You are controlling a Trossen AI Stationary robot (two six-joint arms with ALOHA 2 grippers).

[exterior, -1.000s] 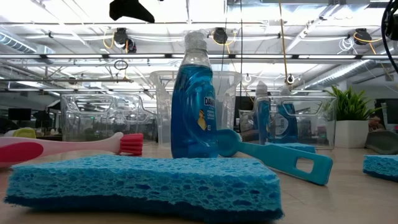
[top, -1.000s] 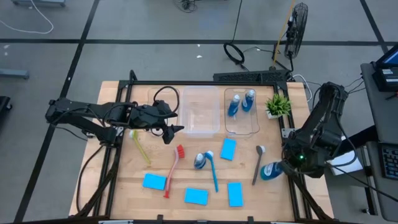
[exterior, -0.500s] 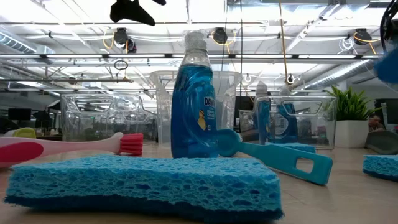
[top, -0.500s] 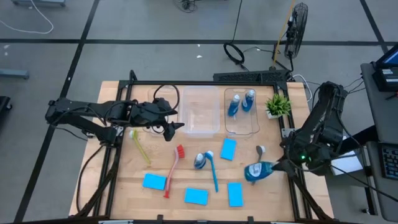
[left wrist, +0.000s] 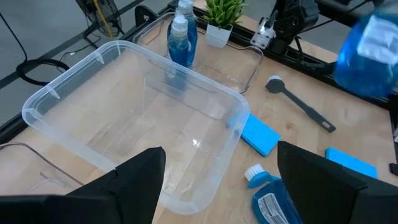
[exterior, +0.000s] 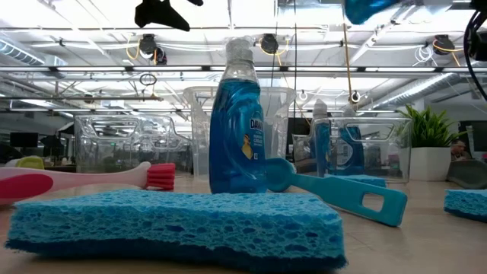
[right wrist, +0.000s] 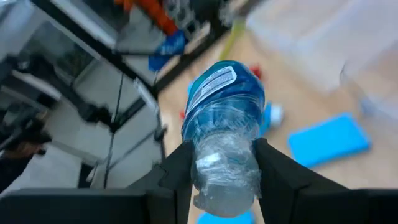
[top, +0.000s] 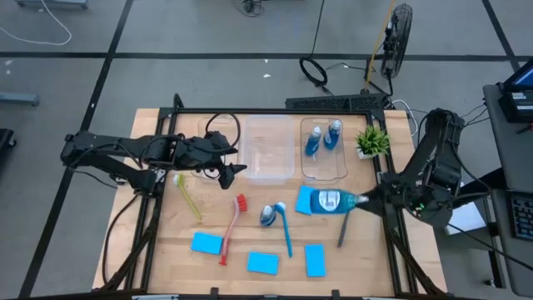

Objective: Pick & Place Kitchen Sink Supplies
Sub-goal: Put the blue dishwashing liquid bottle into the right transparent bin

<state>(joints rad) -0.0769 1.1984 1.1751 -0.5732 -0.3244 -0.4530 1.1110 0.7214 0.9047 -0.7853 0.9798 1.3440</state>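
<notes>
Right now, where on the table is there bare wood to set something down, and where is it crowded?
Bare wood lies along the left edge, left of the yellow-green brush and the nearest sponge, and at the right front corner beyond the grey brush. The middle is crowded: red brush, blue brush, a bottle and sponges. The back row holds bins.

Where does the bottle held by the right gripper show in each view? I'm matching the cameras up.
High view: the held bottle lies sideways at the right gripper, above a sponge.
Low view: only a blue blur at the top edge.
Left wrist view: blurred blue at the upper right.
Right wrist view: centre, its neck between the fingers.
Shared landmark: the standing bottle mid-table.
</notes>
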